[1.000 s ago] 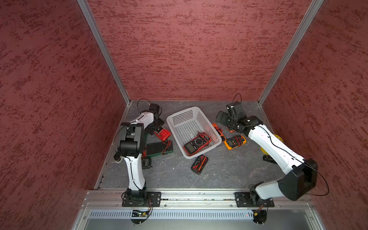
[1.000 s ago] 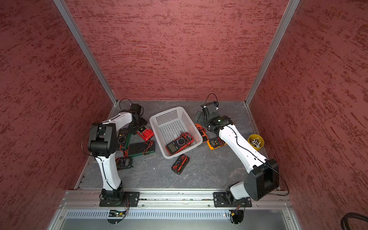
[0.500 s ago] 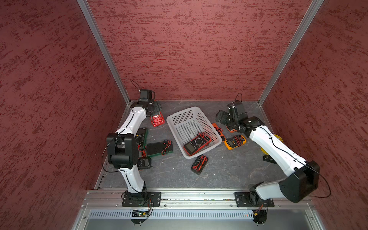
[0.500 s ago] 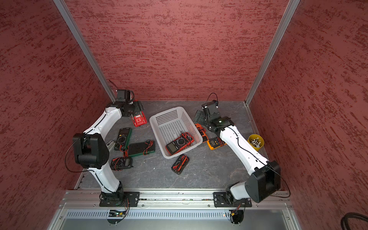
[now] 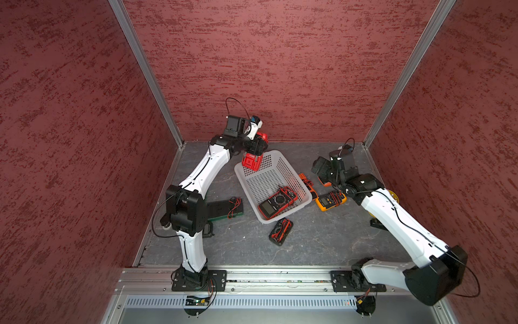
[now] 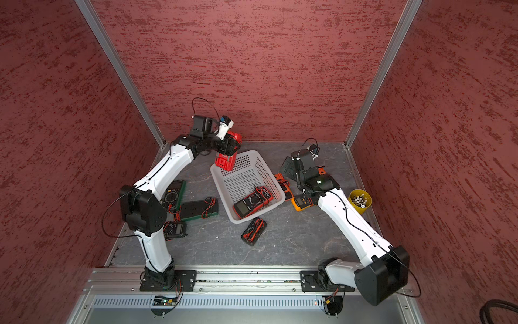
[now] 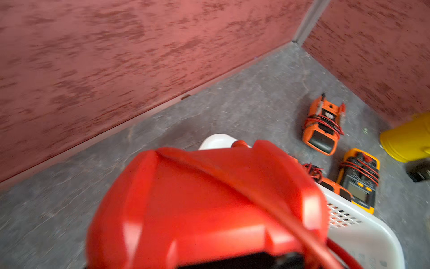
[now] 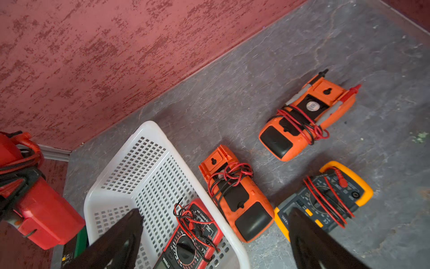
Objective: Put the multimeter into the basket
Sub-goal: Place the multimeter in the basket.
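**Left gripper** (image 5: 253,148): jaws clamped on the red multimeter (image 5: 251,164), a blocky case of glossy moulded plastic with bevelled edges and a red lead wound round it. The meter hangs in the air over the far left rim of the basket (image 5: 266,182), a white rectangular tub of smooth plastic with grid-perforated walls and floor and a rounded rim. The meter's long axis stands steeply, its lower end pointing down at the basket. **Right gripper** (image 8: 216,213): black fingers spread wide and empty, above an orange meter (image 8: 235,202) just beside the basket on the mottled grey table (image 5: 308,244).
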